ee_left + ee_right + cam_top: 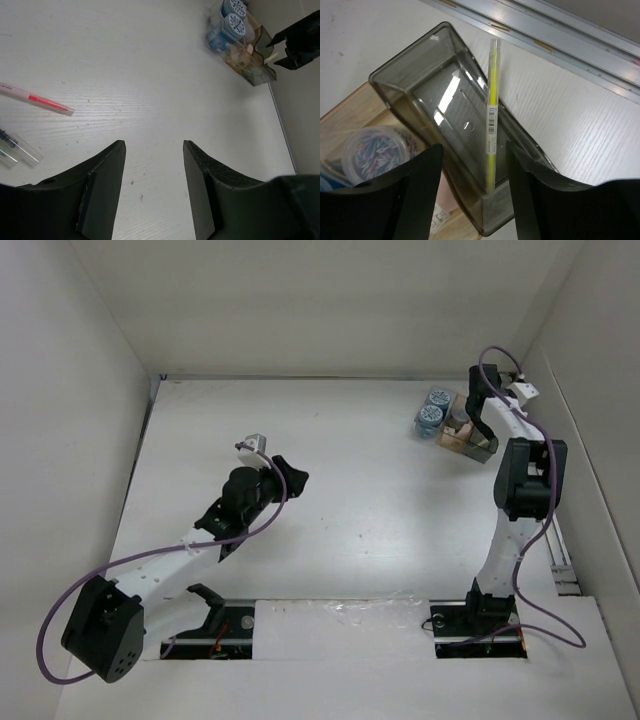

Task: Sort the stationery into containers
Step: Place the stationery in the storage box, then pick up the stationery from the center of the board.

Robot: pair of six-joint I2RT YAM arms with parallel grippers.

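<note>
My right gripper point(473, 146) is open above the dark grey bin point(440, 100) at the end of the block of containers point(455, 428). A yellow-green pen point(492, 105) stands slanted inside that bin, leaning on its rim, between my fingers and touching neither. A silvery-lavender cylinder point(374, 147) sits in the tan bin beside it. Two blue rolls point(434, 407) sit in the clear bins; they also show in the left wrist view point(234, 17). My left gripper point(153, 143) is open and empty above the table. A pink-red pen point(40, 99) lies on the table to its left.
Another clear pen with dark and green inside point(17, 148) lies near the pink-red one. A metal rail point(560, 37) runs along the right wall behind the bins. The enclosure walls stand close on the right.
</note>
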